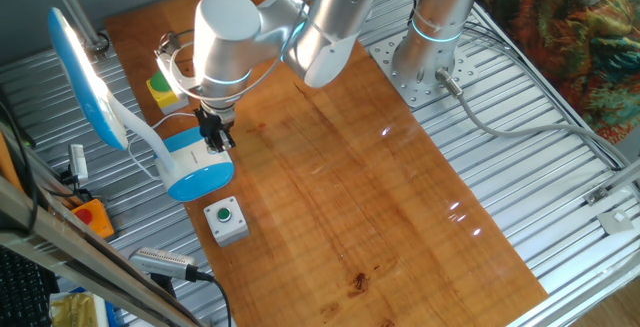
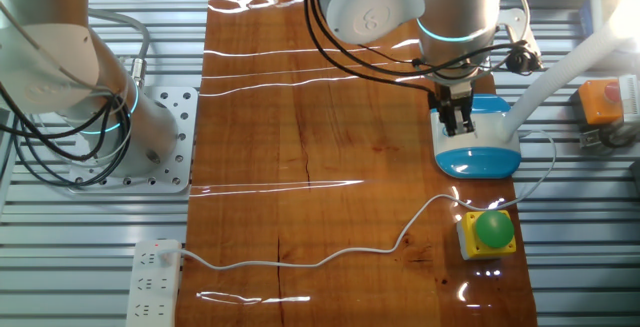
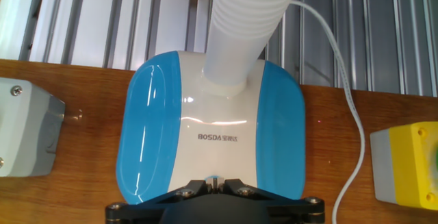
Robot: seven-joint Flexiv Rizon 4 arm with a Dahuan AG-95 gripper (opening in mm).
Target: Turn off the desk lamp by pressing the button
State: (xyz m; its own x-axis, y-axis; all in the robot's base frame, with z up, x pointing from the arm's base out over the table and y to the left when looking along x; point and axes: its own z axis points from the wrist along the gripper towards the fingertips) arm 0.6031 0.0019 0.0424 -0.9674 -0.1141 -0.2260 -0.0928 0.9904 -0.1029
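The desk lamp stands at the table's edge, with its blue and white base and its long blue-edged head raised to the left. The base also shows in the other fixed view and fills the hand view, with the ribbed white neck rising from its far end. My gripper is shut, fingertips touching each other, and points straight down at the near end of the white panel. The tips seem to rest on the panel. The button is hidden under them.
A grey box with a green button sits beside the base. A yellow box with a green button sits on its other side. The lamp's white cable runs to a power strip.
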